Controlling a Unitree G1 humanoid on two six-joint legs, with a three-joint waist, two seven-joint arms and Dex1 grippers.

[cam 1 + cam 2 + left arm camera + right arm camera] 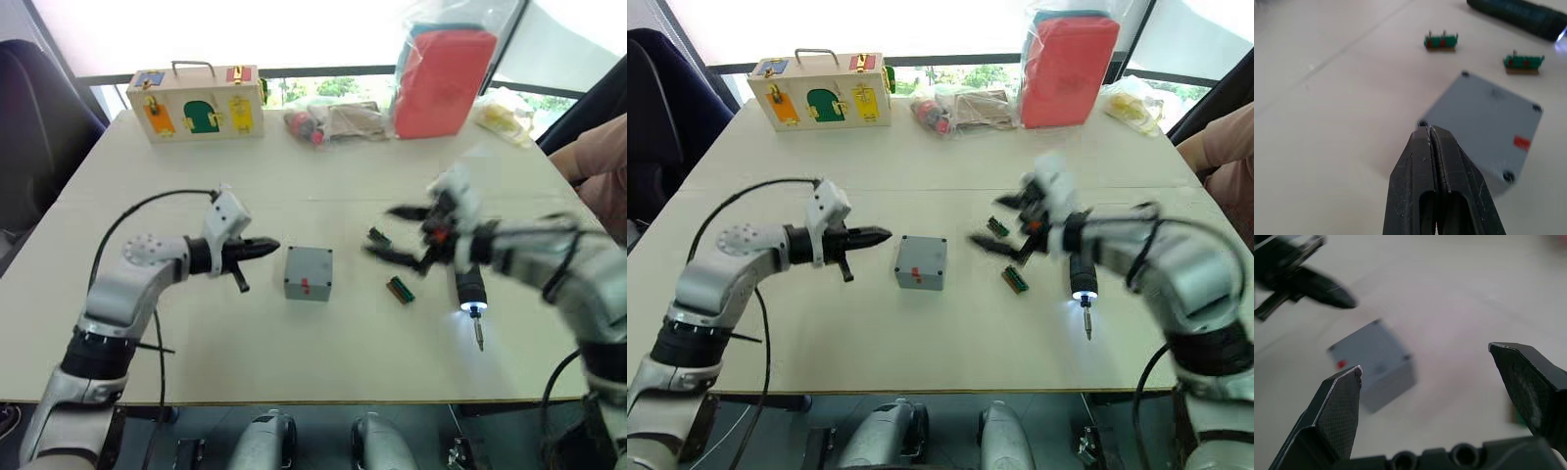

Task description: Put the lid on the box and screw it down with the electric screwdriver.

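Note:
The small grey box (309, 272) stands mid-table with red marks on its side wall. A flat grey lid (1484, 112) with dark corner holes covers its top. My left gripper (265, 247) is shut and empty, its tips pointing at the box from just to its left. The black electric screwdriver (471, 289) lies on the table to the right of the box, the light at its tip lit and its thin bit toward the front edge. My right gripper (407, 240) hangs open and blurred just left of the screwdriver, holding nothing.
Two small green-and-brown blocks (400, 290) lie between box and screwdriver. At the back stand a wooden case with coloured doors (196, 103), a bag of small parts (328, 122) and a red box in plastic (446, 78). A person's arm (598, 157) rests at the right edge.

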